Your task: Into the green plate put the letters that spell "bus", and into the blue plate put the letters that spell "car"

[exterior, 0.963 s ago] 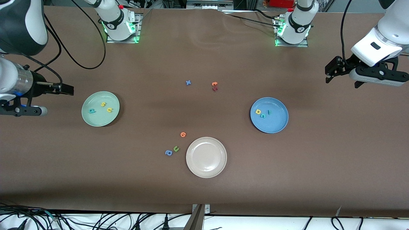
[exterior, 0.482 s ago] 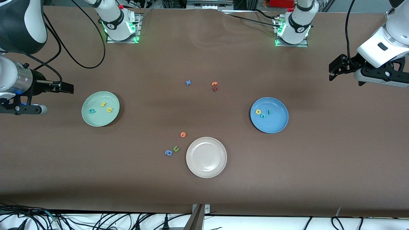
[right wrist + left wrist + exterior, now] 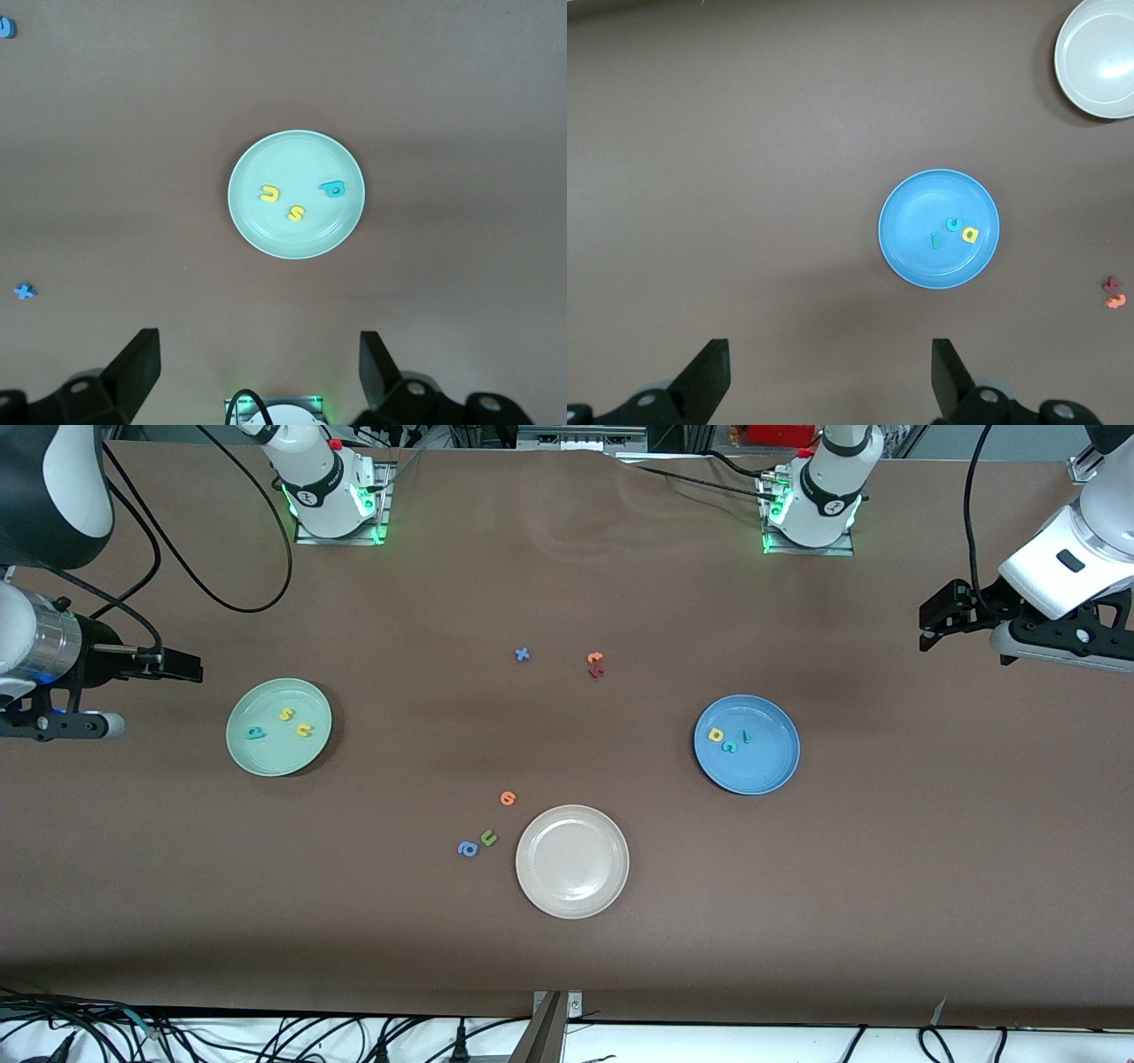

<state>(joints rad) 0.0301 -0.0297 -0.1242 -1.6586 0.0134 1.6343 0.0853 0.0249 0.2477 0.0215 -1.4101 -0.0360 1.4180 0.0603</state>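
Brown counter (image 3: 567,957). Green plate (image 3: 266,757): b, s, u. Blue plate (image 3: 762,775): c, a, r. White plate (image 3: 572,861), stray letters mid-counter. Left hand (image 3: 930,615), right hand (image 3: 182,666): open, empty, at counter ends.

Front camera high; wrist cameras look straight down.
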